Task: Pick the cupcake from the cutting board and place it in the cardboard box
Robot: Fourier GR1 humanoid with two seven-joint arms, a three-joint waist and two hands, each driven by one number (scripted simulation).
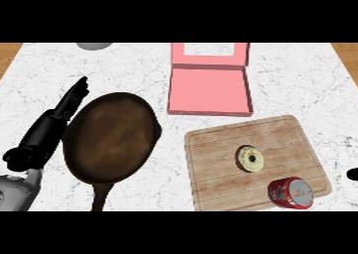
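From the head view, the cupcake sits near the middle of the cutting board, which lies toward the near right of the worktop; seen from straight above it reads as a pale ring around a dark centre. A red can lies on the board's near right corner, close beside the cupcake but apart from it. The box — pink here, lid thrown back toward the far edge — lies open just beyond the board's far edge. The left hand lies along the worktop's left side beside a dark frying pan, fingers straight and holding nothing, resting. Of the right hand only a dark sliver shows at the right edge, so whether it is spread or curled I cannot tell. The pick has not begun; the right hand looks the natural one, and it would do best to come in from the right over the board's middle, clear of the can, and close on the cupcake's sides. A grey round thing at the far edge is cut off and cannot be identified.
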